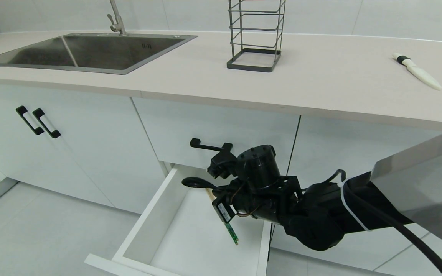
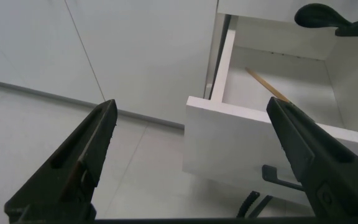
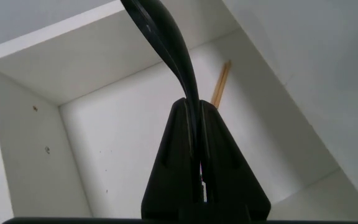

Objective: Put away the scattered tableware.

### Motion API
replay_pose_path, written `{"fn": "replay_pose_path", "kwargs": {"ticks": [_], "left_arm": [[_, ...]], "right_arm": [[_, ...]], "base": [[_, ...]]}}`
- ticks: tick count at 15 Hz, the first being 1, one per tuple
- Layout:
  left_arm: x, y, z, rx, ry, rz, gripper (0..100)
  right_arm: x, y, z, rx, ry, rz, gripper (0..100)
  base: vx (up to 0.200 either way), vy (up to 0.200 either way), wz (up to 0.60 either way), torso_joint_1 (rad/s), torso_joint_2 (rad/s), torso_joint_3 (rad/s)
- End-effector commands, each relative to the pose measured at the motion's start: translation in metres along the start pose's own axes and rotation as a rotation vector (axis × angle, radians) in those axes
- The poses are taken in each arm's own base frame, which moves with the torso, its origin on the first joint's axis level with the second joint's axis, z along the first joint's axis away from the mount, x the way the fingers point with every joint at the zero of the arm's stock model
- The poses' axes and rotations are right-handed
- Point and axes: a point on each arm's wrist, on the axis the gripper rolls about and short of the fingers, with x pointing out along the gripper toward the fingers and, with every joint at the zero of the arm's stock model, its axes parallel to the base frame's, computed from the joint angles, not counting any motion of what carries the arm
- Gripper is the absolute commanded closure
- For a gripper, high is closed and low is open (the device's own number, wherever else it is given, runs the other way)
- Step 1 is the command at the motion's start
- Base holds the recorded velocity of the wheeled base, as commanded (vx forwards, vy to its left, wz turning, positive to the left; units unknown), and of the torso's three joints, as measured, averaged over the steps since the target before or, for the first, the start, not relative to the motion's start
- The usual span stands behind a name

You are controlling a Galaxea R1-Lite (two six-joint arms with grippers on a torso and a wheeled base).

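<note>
Closest in, right gripper, fingers pinched tight on the handle of a black spoon, no gap showing between pads and handle. Hangs low over the open drawer, spoon bowl poking out on the sink side. Stretch of handle inside the grip hidden by the fingers.

Down on the drawer floor, a pair of wooden chopsticks, lying slantwise, one end tucked out of sight behind the gripper.

Over to the left gripper: spread wide, nothing between the fingers, hovering outside the drawer, off its front corner.

Front of the drawer cut off by the bottom edge of the head view. Upper drawer handle almost wholly in view, only its right end reached by the right wrist.

Up on the countertop, a white knife with a black band, out to the right, well apart from everything else; bare blade or sheath, cannot tell. Wire rack mid-counter, top cut off. Faucet cut off too, just behind the sink.

Writing: small white sticker on the right wrist, print too small to read. Tiny mark on the sink's far wall, unreadable as well.
</note>
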Motion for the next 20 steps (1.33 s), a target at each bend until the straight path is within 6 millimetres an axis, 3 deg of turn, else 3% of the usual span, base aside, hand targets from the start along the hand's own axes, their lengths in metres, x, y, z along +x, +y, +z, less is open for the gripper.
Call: {"fn": "replay_pose_path", "kwargs": {"ticks": [1, 5, 11, 13, 15, 20], "left_arm": [[0.0, 0.0, 0.0, -0.001, 0.0, 0.001, 0], [0.0, 0.0, 0.0, -0.001, 0.0, 0.001, 0], [0.0, 0.0, 0.0, -0.001, 0.0, 0.001, 0], [0.0, 0.0, 0.0, -0.001, 0.0, 0.001, 0], [0.0, 0.0, 0.0, -0.001, 0.0, 0.001, 0], [0.0, 0.0, 0.0, -0.001, 0.0, 0.001, 0]], "right_arm": [[0.003, 0.0, -0.005, -0.001, 0.039, 0.004, 100], [0.019, 0.007, -0.02, -0.019, 0.114, 0.007, 100], [0.038, 0.009, -0.016, -0.009, 0.094, -0.05, 100], [0.054, 0.028, -0.028, -0.02, 0.111, -0.034, 100], [0.069, 0.041, -0.027, -0.027, 0.092, -0.035, 100], [0.076, 0.042, -0.027, 0.013, 0.12, -0.121, 100]], "base": [[0.0, 0.0, 0.0, 0.0, 0.0, 0.0], [0.0, 0.0, 0.0, 0.0, 0.0, 0.0], [0.0, 0.0, 0.0, 0.0, 0.0, 0.0], [0.0, 0.0, 0.0, 0.0, 0.0, 0.0], [0.0, 0.0, 0.0, 0.0, 0.0, 0.0], [0.0, 0.0, 0.0, 0.0, 0.0, 0.0]]}}
